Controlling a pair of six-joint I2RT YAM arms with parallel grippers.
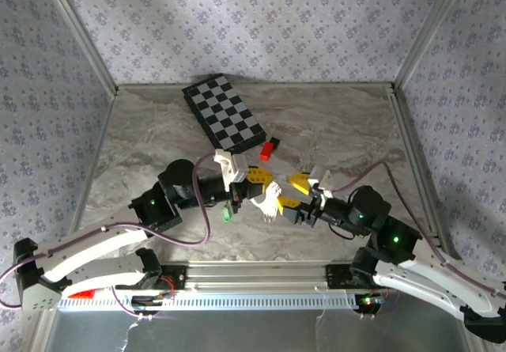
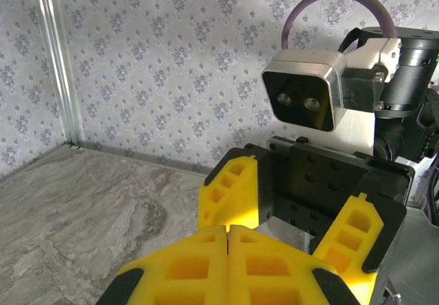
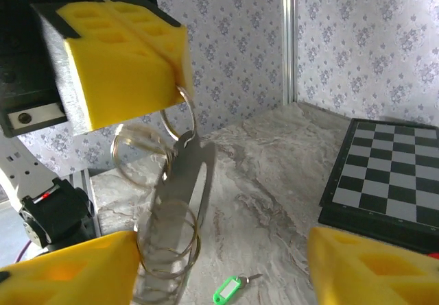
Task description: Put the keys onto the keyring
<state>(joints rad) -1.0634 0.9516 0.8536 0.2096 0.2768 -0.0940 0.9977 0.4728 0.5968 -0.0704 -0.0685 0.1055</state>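
My left gripper (image 1: pixel 261 179) is shut on the top ring of the keyring (image 3: pixel 175 188), a pale metal plate with several thin wire rings hanging from it. From above, the keyring (image 1: pixel 271 200) glints white between the two grippers. My right gripper (image 3: pixel 223 240) faces it with its jaws wide open, and the rings hang close to its left finger (image 3: pixel 75 271). The key (image 3: pixel 230 292), with its green plastic head, lies flat on the marble table below the keyring. From above, the key (image 1: pixel 227 214) sits under the left arm. In the left wrist view, my left gripper (image 2: pixel 228 231) shows its fingers pressed together.
A checkerboard (image 1: pixel 224 112) lies at the back of the table, seen to the right in the right wrist view (image 3: pixel 384 175). A red-and-black block (image 1: pixel 269 149) sits just in front of it. Patterned walls enclose the table on three sides, and a metal rail (image 1: pixel 253 277) runs along the near edge.
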